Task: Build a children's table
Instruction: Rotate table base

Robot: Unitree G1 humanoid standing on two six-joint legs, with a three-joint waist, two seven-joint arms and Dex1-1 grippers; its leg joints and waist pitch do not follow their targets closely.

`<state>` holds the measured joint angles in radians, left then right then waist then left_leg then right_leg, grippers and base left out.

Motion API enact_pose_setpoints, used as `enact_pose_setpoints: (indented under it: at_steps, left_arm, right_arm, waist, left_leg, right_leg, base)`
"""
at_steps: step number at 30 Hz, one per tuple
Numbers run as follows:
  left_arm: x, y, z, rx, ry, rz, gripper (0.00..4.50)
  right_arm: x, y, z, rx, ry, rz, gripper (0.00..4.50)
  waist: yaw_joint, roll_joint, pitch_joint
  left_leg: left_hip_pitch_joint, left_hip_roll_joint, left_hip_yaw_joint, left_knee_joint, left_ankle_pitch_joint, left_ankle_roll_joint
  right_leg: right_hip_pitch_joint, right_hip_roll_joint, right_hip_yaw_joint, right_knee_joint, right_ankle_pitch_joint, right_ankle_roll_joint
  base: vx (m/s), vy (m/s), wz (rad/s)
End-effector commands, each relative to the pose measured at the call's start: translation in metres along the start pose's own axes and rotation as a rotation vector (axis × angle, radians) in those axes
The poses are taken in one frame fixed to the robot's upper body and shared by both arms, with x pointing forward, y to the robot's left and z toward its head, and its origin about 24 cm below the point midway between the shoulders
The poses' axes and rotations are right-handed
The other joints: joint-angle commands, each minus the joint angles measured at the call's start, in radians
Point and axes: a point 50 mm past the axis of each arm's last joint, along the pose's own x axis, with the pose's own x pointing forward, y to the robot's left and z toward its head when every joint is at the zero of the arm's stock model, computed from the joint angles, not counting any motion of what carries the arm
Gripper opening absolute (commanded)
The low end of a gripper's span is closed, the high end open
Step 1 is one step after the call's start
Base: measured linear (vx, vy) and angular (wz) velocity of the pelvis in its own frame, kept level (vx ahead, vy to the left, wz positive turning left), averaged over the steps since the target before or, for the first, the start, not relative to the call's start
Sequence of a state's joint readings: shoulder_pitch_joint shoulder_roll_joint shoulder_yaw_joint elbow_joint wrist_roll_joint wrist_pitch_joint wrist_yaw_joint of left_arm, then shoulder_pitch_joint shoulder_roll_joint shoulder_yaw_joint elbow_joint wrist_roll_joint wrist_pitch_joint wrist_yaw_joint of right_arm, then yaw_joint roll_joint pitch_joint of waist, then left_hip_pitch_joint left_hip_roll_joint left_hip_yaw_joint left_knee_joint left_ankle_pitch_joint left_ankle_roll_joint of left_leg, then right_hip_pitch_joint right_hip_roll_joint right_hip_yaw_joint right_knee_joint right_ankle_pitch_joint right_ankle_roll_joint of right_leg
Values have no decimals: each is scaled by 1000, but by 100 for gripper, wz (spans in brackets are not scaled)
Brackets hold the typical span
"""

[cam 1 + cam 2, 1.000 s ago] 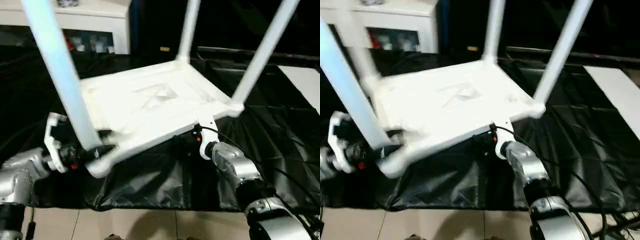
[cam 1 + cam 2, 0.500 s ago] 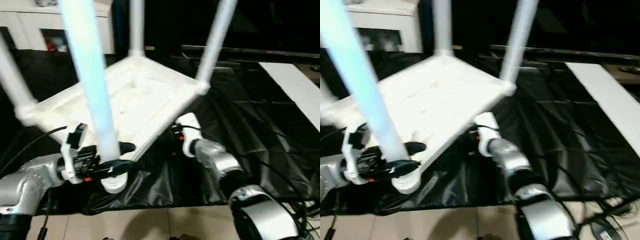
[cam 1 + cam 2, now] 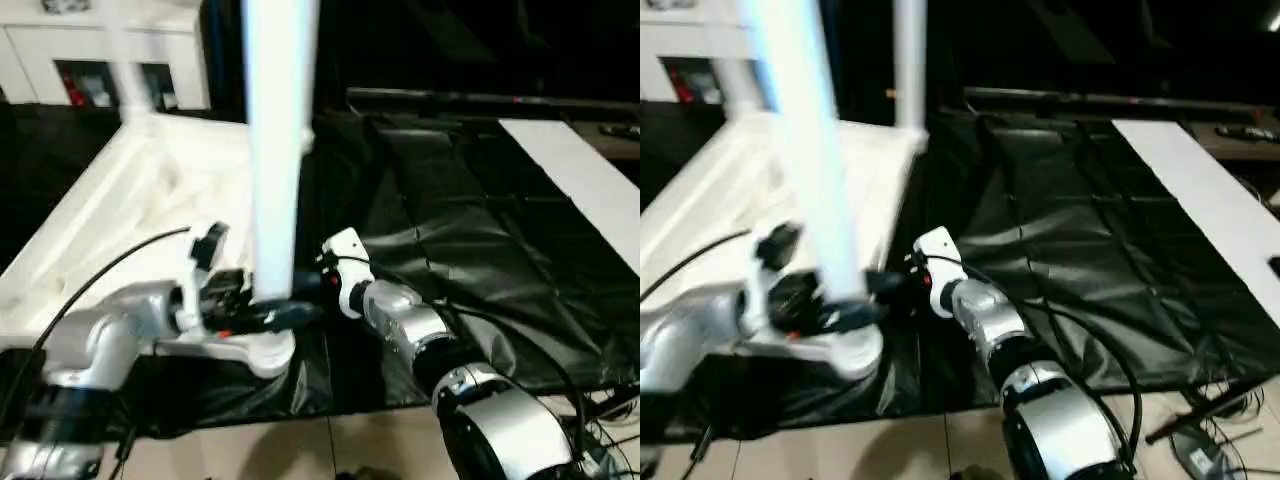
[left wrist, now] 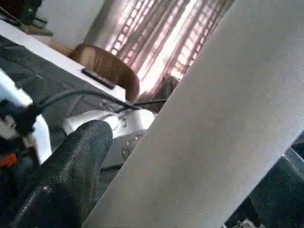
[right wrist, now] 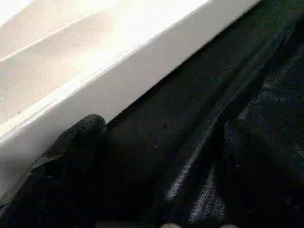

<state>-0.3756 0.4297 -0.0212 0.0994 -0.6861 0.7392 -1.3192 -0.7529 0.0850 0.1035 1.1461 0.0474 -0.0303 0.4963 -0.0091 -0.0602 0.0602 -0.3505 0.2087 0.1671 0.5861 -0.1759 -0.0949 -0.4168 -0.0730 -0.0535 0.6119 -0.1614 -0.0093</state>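
Observation:
The children's table lies upside down on the black-covered work table, with its white ribbed top (image 3: 120,220) to the left and its legs pointing up. The nearest leg (image 3: 278,150) rises from the front corner socket (image 3: 262,352). My left gripper (image 3: 275,312) is closed round the foot of this leg. In the left wrist view the leg (image 4: 204,118) fills the gap between the black fingers (image 4: 76,171). My right gripper (image 3: 312,285) stands open beside that corner, low over the cloth. One of its fingers (image 5: 76,152) is against the top's white rim (image 5: 118,80). A far leg (image 3: 908,60) stands behind.
A white cabinet (image 3: 90,60) stands at the back left. A white board (image 3: 575,175) lies on the cloth at the right. The work table's front edge (image 3: 340,400) runs just below my grippers, with tiled floor and cables (image 3: 1200,420) beyond it.
The table has swung round, its near corner and leg moving from the left to the middle, still in my left gripper. My right gripper stayed by the rim. The head view also shifted.

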Motion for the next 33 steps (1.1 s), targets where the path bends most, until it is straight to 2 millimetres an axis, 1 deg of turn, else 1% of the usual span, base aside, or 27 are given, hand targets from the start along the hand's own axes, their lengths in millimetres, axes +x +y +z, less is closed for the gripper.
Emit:
enact_pose_setpoints:
  at_steps: [1, 3, 4, 5, 7, 8, 9, 10, 12, 13, 15, 16, 17, 18, 19, 20, 21, 22, 23, 24, 25, 26, 28, 29, 30, 31, 33]
  left_arm:
    - [9, 8, 4, 66, 8, 36, 445]
    - [9, 10, 5, 83, 5, 51, 445]
    - [10, 13, 7, 112, 0, 78, 445]
    - [10, 18, 11, 169, -16, 136, 445]
    - [8, 24, 15, 236, -29, 217, 445]
    - [8, 24, 15, 236, -29, 217, 445]
    - [7, 27, 16, 256, -42, 256, 445]
    - [3, 31, 18, 278, -49, 292, 445]
    - [0, 32, 18, 299, -41, 321, 445]
    - [-3, 32, 18, 324, -31, 344, 445]
    - [-5, 32, 18, 348, -20, 365, 445]
    - [-7, 32, 16, 360, -1, 367, 445]
    - [-10, 30, 12, 357, 47, 351, 445]
    - [-13, 29, 9, 350, 82, 336, 445]
    - [-16, 30, 5, 356, 131, 329, 445]
    - [-21, 31, 1, 358, 186, 329, 445]
    - [-25, 32, -3, 374, 236, 327, 445]
    - [-29, 33, -5, 382, 280, 310, 445]
    - [-31, 33, -6, 383, 296, 302, 445]
    - [-33, 33, -7, 384, 312, 295, 445]
    - [-35, 34, -7, 384, 339, 291, 429]
    - [-41, 36, -7, 393, 405, 285, 429]
    - [-45, 38, -6, 404, 436, 290, 418]
    - [-50, 41, -5, 430, 493, 300, 407]
    - [-53, 44, -3, 438, 524, 307, 398]
    - [-53, 44, -2, 439, 532, 307, 391]
    - [-57, 46, -1, 445, 576, 306, 382]
  right_arm:
    - [0, -2, 2, 6, -11, -13, 450]
    - [-2, -6, 2, 5, -16, -24, 450]
    - [-7, -13, 2, 0, -26, -37, 450]
    - [-13, -23, 2, -14, -38, -51, 450]
    - [-22, -34, 3, -26, -56, -56, 450]
    - [-22, -34, 3, -26, -56, -56, 450]
    - [-27, -39, 4, -36, -68, -49, 450]
    - [-36, -47, 5, -53, -84, -20, 450]
    - [-44, -52, 5, -78, -91, 12, 450]
    - [-52, -56, 6, -103, -90, 55, 450]
    - [-59, -59, 6, -124, -87, 96, 450]
    - [-66, -61, 6, -143, -80, 132, 450]
    - [-75, -63, 7, -169, -70, 179, 450]
    - [-80, -64, 7, -186, -62, 208, 450]
    - [-87, -65, 9, -201, -58, 238, 450]
    - [-93, -66, 10, -214, -51, 267, 450]
    - [-99, -67, 11, -228, -41, 296, 450]
    - [-105, -66, 11, -244, -28, 325, 450]
    - [-108, -66, 11, -251, -21, 338, 450]
    - [-110, -66, 11, -257, -14, 352, 450]
    - [-114, -65, 11, -266, -4, 372, 450]
    - [-119, -63, 10, -284, 15, 400, 450]
    - [-121, -62, 11, -288, 22, 413, 450]
    - [-125, -60, 11, -282, 29, 437, 450]
    - [-127, -58, 11, -277, 33, 451, 450]
    - [-128, -57, 12, -277, 34, 453, 450]
    - [-129, -54, 13, -272, 31, 462, 450]
  waist:
    - [12, 43, -60]
    - [11, 39, -61]
    - [14, 39, -61]
    - [17, 40, -60]
    - [22, 37, -60]
    - [30, 40, -60]
    - [30, 40, -58]
    - [34, 38, -58]
    - [37, 36, -58]
    - [39, 31, -59]
    - [43, 29, -60]
    - [44, 29, -61]
    - [44, 24, -60]
    - [44, 21, -59]
    - [44, 15, -58]
    - [46, 11, -60]
    - [47, 12, -61]
    - [50, 12, -58]
    - [52, 13, -59]
    - [52, 13, -61]
    - [53, 15, -61]
    - [55, 14, -61]
    - [55, 15, -62]
    - [57, 14, -62]
    - [57, 20, -63]
    - [60, 18, -64]
    - [63, 21, -64]
  left_leg:
    - [10, 11, -2, -77, -409, -50]
    - [4, 11, -3, -78, -400, -45]
    - [3, 10, -1, -76, -382, -35]
    - [4, 10, 1, -75, -378, -27]
    - [5, 11, 3, -73, -370, -22]
    - [12, 13, 6, -71, -370, -19]
    - [11, 12, 6, -72, -372, -16]
    - [6, 12, 4, -74, -377, -13]
    - [4, 13, 3, -74, -373, -8]
    - [3, 12, 3, -74, -369, -4]
    - [2, 13, 4, -73, -356, 5]
    - [-1, 13, 4, -73, -340, 13]
    - [-3, 11, 4, -73, -342, 20]
    - [-4, 13, 3, -74, -339, 24]
    - [-4, 11, 3, -74, -333, 30]
    - [-2, 13, 4, -73, -330, 33]
    - [-1, 14, 5, -71, -315, 36]
    - [-4, 12, 4, -74, -313, 42]
    - [-1, 14, 5, -74, -315, 42]
    - [-2, 15, 5, -73, -302, 41]
    - [-1, 18, 5, -74, -298, 37]
    - [-2, 17, 5, -74, -300, 37]
    - [0, 16, 5, -74, -298, 34]
    - [-1, 16, 5, -74, -301, 35]
    - [1, 16, 6, -74, -306, 31]
    - [0, 15, 6, -72, -300, 31]
    - [0, 16, 6, -73, -295, 24]
  right_leg:
    - [43, -47, 39, -78, -352, -210]
    - [48, -46, 38, -76, -348, -210]
    - [49, -46, 38, -77, -344, -210]
    - [48, -46, 39, -79, -355, -208]
    - [47, -46, 39, -81, -361, -205]
    - [42, -47, 40, -83, -361, -206]
    - [41, -45, 40, -83, -365, -206]
    - [47, -45, 36, -86, -400, -186]
    - [46, -46, 37, -85, -409, -180]
    - [49, -46, 35, -87, -419, -172]
    - [49, -45, 37, -87, -406, -169]
    - [51, -46, 36, -85, -399, -176]
    - [53, -43, 34, -88, -405, -170]
    - [52, -44, 36, -86, -417, -160]
    - [51, -43, 34, -91, -441, -149]
    - [50, -45, 34, -90, -447, -145]
    - [47, -45, 37, -87, -439, -143]
    - [48, -43, 34, -93, -455, -136]
    - [45, -44, 35, -93, -456, -130]
    - [48, -45, 36, -89, -435, -136]
    - [45, -45, 36, -86, -412, -147]
    - [46, -45, 36, -88, -404, -152]
    - [46, -45, 36, -85, -388, -159]
    - [47, -45, 36, -86, -381, -162]
    - [47, -44, 36, -85, -369, -165]
    - [48, -44, 36, -84, -361, -165]
    - [49, -48, 37, -82, -356, -173]
  base:
    - [0, 0, 0]
    - [0, 0, 0]
    - [0, 0, 0]
    - [0, 0, 0]
    - [0, 0, 0]
    - [0, 0, 0]
    - [0, 0, 0]
    - [0, 0, 0]
    - [0, 0, 0]
    - [0, 0, 0]
    - [0, 0, 0]
    - [0, 0, 0]
    - [0, 0, 0]
    - [0, 0, 0]
    - [0, 0, 0]
    - [0, 0, 0]
    - [0, 0, 0]
    - [0, 0, 0]
    - [0, 0, 0]
    - [0, 0, 0]
    - [0, 0, 0]
    - [0, 0, 0]
    - [0, 0, 0]
    - [0, 0, 0]
    - [0, 0, 0]
    - [0, 0, 0]
    - [0, 0, 0]
